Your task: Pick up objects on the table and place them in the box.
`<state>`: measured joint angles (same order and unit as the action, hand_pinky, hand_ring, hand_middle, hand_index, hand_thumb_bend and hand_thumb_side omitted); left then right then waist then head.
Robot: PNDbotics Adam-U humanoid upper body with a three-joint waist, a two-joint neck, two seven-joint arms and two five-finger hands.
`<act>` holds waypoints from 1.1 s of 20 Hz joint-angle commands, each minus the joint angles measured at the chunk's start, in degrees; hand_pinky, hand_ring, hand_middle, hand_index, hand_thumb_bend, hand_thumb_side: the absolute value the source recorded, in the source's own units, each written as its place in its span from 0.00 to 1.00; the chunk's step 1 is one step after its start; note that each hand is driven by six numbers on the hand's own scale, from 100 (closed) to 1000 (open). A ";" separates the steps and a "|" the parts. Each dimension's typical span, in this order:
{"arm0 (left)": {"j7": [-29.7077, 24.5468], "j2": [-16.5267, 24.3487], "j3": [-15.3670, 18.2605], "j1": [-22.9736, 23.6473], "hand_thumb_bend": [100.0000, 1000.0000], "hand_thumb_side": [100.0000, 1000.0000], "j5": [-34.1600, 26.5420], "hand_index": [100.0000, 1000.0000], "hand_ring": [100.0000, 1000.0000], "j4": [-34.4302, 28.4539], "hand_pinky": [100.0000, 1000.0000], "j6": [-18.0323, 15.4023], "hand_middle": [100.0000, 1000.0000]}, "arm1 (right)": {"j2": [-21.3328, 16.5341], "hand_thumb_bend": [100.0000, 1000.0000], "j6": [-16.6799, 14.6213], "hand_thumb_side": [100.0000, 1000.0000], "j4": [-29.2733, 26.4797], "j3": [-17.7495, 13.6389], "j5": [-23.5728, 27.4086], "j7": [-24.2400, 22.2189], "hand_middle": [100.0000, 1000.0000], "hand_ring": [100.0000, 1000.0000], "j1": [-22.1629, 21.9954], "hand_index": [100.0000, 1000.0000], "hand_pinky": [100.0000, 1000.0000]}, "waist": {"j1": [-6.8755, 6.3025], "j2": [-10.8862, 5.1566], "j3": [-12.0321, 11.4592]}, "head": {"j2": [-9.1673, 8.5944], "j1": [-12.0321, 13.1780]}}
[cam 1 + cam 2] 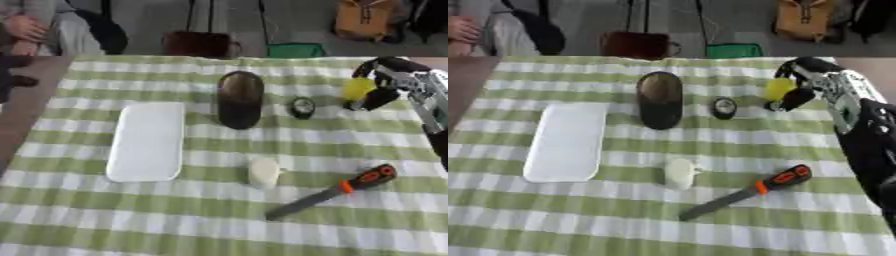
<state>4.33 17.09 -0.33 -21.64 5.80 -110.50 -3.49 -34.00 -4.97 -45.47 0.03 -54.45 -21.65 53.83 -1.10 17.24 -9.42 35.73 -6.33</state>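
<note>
The right robot hand (385,80) reaches in at the far right of the worktop (201,220), its fingers curled round a small yellow object (357,88), so the task looks barely begun. The white tray appears to hold nothing yet, while the small round dark item (303,107), white lump (263,172), orange-handled knife (337,190) and long dark shoe lie loose. The right eye view shows far more of the black right arm (868,145) than the left eye view; part of the left robot hand shows at the left edge of the left eye view.
</note>
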 commanded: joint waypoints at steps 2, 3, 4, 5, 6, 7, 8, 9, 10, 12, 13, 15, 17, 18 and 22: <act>-0.09 0.91 0.34 -0.51 0.51 0.74 -0.16 0.83 0.72 -1.01 0.61 -0.07 0.88 | -1.60 0.47 -0.01 0.20 -0.67 -0.14 -0.04 0.48 0.62 0.40 0.60 0.75 0.22 | -0.03 -1.51 0.08 | -0.71 0.19; -0.09 0.91 0.35 -0.51 0.51 0.73 -0.16 0.83 0.72 -1.02 0.61 -0.08 0.88 | -1.61 0.46 0.02 0.20 -0.62 -0.14 0.01 0.65 0.61 0.39 0.56 0.75 0.20 | -0.04 -1.52 0.09 | -0.73 0.19; -0.10 0.91 0.35 -0.52 0.51 0.74 -0.17 0.83 0.72 -1.03 0.61 -0.08 0.88 | -1.61 0.45 0.05 0.19 -0.57 -0.15 0.05 0.83 0.61 0.38 0.53 0.75 0.19 | -0.04 -1.53 0.11 | -0.75 0.18; -0.09 0.90 0.36 -0.51 0.51 0.74 -0.18 0.83 0.72 -1.02 0.61 -0.07 0.88 | -1.62 0.45 0.04 0.19 -0.65 -0.17 0.17 1.09 0.60 0.37 0.52 0.74 0.17 | -0.05 -1.55 0.16 | -0.80 0.19; -0.07 0.89 0.37 -0.50 0.51 0.74 -0.20 0.83 0.72 -1.00 0.61 -0.07 0.88 | -1.66 0.45 0.00 0.19 -0.82 -0.19 0.35 1.38 0.59 0.37 0.48 0.74 0.16 | -0.07 -1.56 0.21 | -0.83 0.20; -0.07 0.89 0.36 -0.49 0.51 0.74 -0.21 0.83 0.72 -1.00 0.61 -0.07 0.88 | -1.72 0.45 -0.04 0.18 -1.08 -0.20 0.60 1.66 0.59 0.36 0.44 0.74 0.15 | -0.09 -1.57 0.29 | -0.83 0.21; -0.07 0.89 0.36 -0.49 0.51 0.74 -0.22 0.83 0.72 -0.99 0.61 -0.07 0.88 | -1.77 0.45 -0.03 0.18 -1.27 -0.17 0.82 1.83 0.59 0.36 0.39 0.74 0.15 | -0.11 -1.58 0.32 | -0.83 0.21; -0.05 0.92 0.39 -0.48 0.51 0.74 -0.16 0.83 0.72 -0.99 0.61 -0.07 0.88 | -1.88 0.45 -0.20 0.17 -1.86 -0.13 1.17 2.14 0.56 0.33 0.44 0.72 0.08 | -0.13 -1.63 0.46 | -0.79 0.21; -0.02 0.93 0.41 -0.47 0.51 0.74 -0.16 0.83 0.72 -1.00 0.61 -0.07 0.88 | -2.06 0.45 -0.38 0.16 -2.73 -0.01 1.67 2.38 0.56 0.32 0.35 0.72 0.07 | -0.15 -1.67 0.59 | -0.77 0.24; 0.02 0.97 0.45 -0.45 0.51 0.74 -0.18 0.83 0.72 -1.01 0.61 -0.07 0.88 | -2.38 0.42 -0.60 0.16 -4.62 0.28 2.76 2.64 0.53 0.28 0.14 0.71 0.03 | -0.18 -1.75 0.82 | -0.77 0.32; 0.02 0.99 0.46 -0.43 0.51 0.73 -0.19 0.83 0.72 -1.00 0.61 -0.07 0.88 | -2.59 0.40 -0.93 0.16 -6.11 0.58 3.34 2.85 0.52 0.27 0.10 0.70 0.03 | -0.19 -1.85 1.03 | -0.71 0.36; 0.02 1.03 0.49 -0.39 0.51 0.73 -0.18 0.83 0.72 -0.99 0.61 -0.07 0.88 | -3.05 0.39 -1.26 0.16 -9.16 1.27 4.33 2.90 0.52 0.27 -0.28 0.70 0.02 | -0.18 -2.04 1.30 | -0.63 0.43; 0.03 1.05 0.52 -0.36 0.51 0.73 -0.19 0.83 0.72 -0.99 0.62 -0.08 0.88 | -3.37 0.39 -1.43 0.17 -11.96 1.93 4.65 2.91 0.52 0.26 -0.58 0.69 0.02 | -0.16 -2.21 1.47 | -0.63 0.51; 0.04 1.07 0.54 -0.35 0.51 0.73 -0.19 0.83 0.72 -0.99 0.62 -0.09 0.88 | -3.46 0.39 -1.61 0.17 -13.52 2.20 5.13 2.95 0.52 0.26 -0.81 0.69 0.02 | -0.15 -2.27 1.55 | -0.65 0.56; 0.03 1.14 0.56 -0.35 0.51 0.73 -0.20 0.83 0.72 -1.00 0.62 -0.11 0.88 | -3.40 0.40 -3.06 0.20 -19.69 4.08 7.33 2.50 0.52 0.27 -0.91 0.69 0.04 | 0.02 -2.70 1.53 | -0.52 0.64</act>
<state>4.32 17.09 -0.27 -21.61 5.79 -110.50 -3.50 -35.30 -7.29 -61.76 3.70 -48.24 -19.14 51.86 -1.23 16.16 -7.87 35.70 -5.90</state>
